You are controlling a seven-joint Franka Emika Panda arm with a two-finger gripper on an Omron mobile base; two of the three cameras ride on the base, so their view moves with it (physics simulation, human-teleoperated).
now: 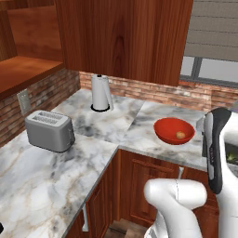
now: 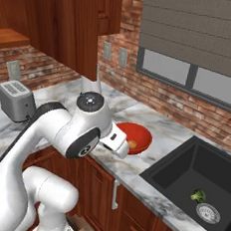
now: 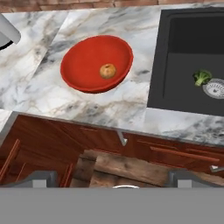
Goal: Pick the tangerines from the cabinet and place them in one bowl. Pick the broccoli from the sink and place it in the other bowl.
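Left base view: a red bowl [image 1: 174, 130] stands on the marble counter [image 1: 56, 172] with one tangerine [image 1: 180, 135] lying inside it; a toaster [image 1: 49, 130] and a white paper towel roll [image 1: 101, 92] stand well apart from the bowl, below the wood-grain cabinet [image 1: 123, 37]. Right base view: the arm is folded above the counter edge, its wrist partly covering the near side of the bowl, and the broccoli [image 2: 197, 196] lies on the floor of the black sink [image 2: 182, 169], just beside the silver drain [image 2: 208, 213]. Hand view: the tool [image 3: 112, 178] hangs released and empty, its two tips spread wide, looking down over the bowl, the single fruit and the sink beyond. Judged from this layout, the first tangerine is delivered and the arm stands between steps. A second tangerine and a second bowl cannot be made out here. The next move calls either for a return to the cabinet shelf for the remaining fruit, or for a reach down into the basin, jaws aligned over the floret.
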